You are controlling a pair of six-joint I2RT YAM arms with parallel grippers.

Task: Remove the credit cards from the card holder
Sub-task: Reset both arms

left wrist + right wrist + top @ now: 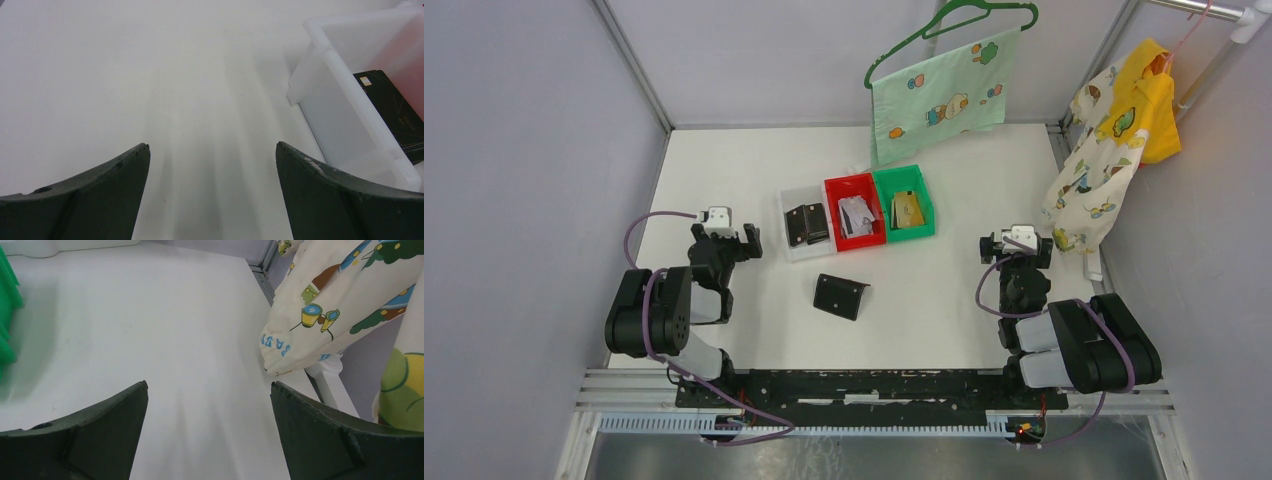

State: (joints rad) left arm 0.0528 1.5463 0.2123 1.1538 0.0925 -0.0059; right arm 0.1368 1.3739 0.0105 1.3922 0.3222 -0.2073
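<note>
**Both claws wide, card holder alone on the table**

At the left, we saw the left gripper [212, 146] with its jaws spread wide above the white table [724, 160], holding nothing. Just right of it stood a clear bin [325, 95] with black wallets [806, 224] inside. The card holder [841, 296] lay in front of the bins, between both arms. A red bin [829, 212] kept whitish credit cards [856, 214], and a green bin [929, 205] kept tan-gold cards [908, 209]. The right gripper [209, 384] was wide also and empty, near a printed garment [320, 305].

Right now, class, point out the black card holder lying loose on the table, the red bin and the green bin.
card holder [841, 296]: top view, middle of its cover.
red bin [864, 243]: top view, near wall.
green bin [913, 235]: top view, near wall.
</note>
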